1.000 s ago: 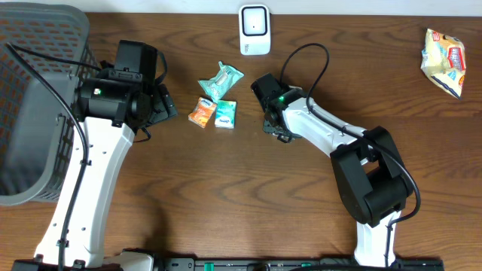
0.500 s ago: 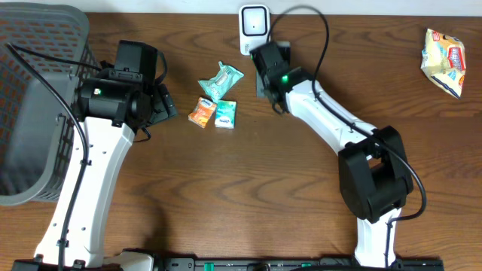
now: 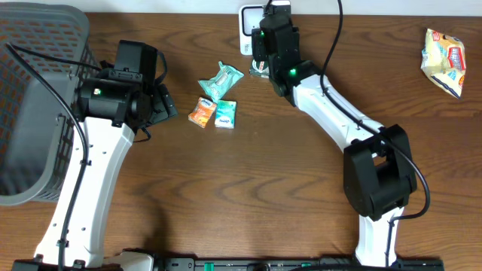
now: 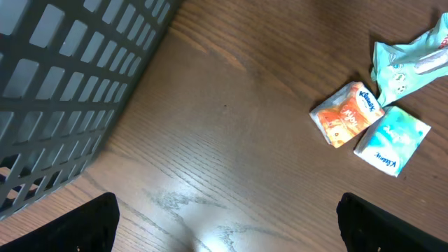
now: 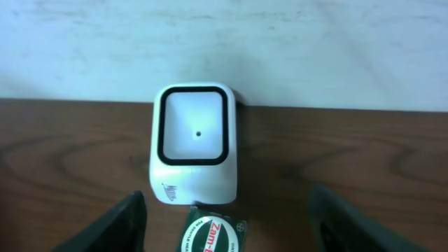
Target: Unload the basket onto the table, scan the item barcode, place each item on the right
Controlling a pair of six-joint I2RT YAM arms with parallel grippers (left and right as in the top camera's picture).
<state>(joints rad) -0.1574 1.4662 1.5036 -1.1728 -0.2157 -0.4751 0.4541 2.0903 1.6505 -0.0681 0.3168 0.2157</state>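
Overhead, the white scanner [image 3: 246, 34] stands at the far edge, with the small round tin [image 3: 259, 70] just near of it, under the right gripper [image 3: 263, 56].

Left wrist: the left gripper [image 4: 227, 210] hangs released over the table [image 4: 231, 140], tissue packs [image 4: 371, 126] to its right.

Right wrist: the tin lies before the scanner, between the right gripper's wide-spread fingers [image 5: 126, 224], released and touching neither.

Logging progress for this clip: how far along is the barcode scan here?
Done: a round green-labelled tin lies just in front of the white scanner.
In hand: nothing. The right gripper stands open either side of the tin, and the left gripper is open over the table.
Left: nothing shows a scan registered. The three packets and the snack bag lie apart from the scanner.
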